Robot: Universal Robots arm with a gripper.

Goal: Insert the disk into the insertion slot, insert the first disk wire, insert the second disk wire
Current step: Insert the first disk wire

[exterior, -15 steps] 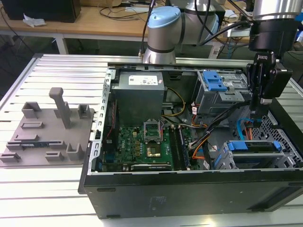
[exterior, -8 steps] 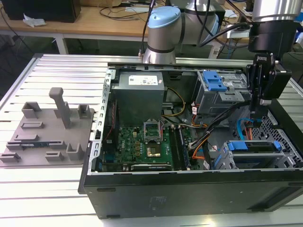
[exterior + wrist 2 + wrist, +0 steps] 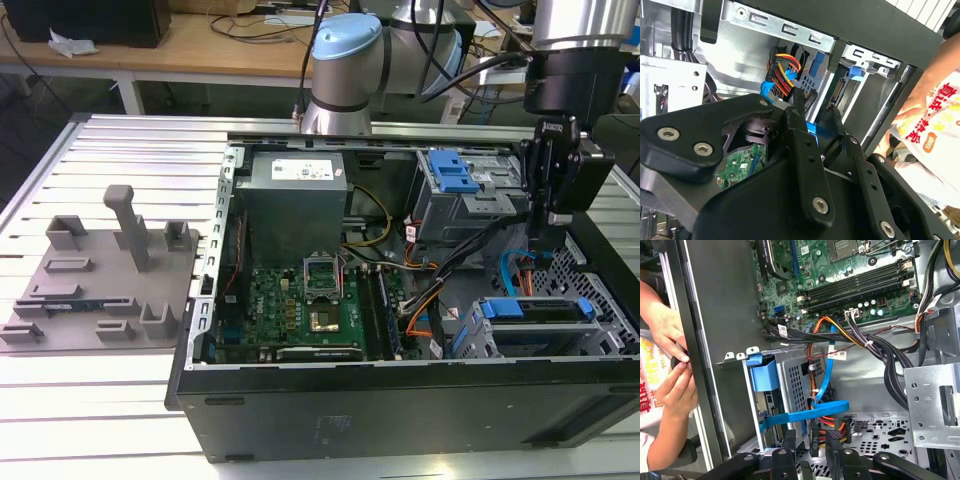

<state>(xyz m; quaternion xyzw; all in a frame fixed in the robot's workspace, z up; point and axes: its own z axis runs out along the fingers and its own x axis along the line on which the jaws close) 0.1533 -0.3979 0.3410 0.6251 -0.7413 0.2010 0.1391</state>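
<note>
a: since the disk (image 3: 535,312) is sitting in the insertion slot (image 3: 470,338), at the exterior view's near right, which step is running?
b: i'm judging the first disk wire (image 3: 826,411); the hand (image 3: 811,436) is hovering part open and empty around what looks like its plug, probably needing a square close.

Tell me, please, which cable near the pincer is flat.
The light-blue cable, a ribbon looping before the pincer; the red-orange wires and black cables are round.
</note>
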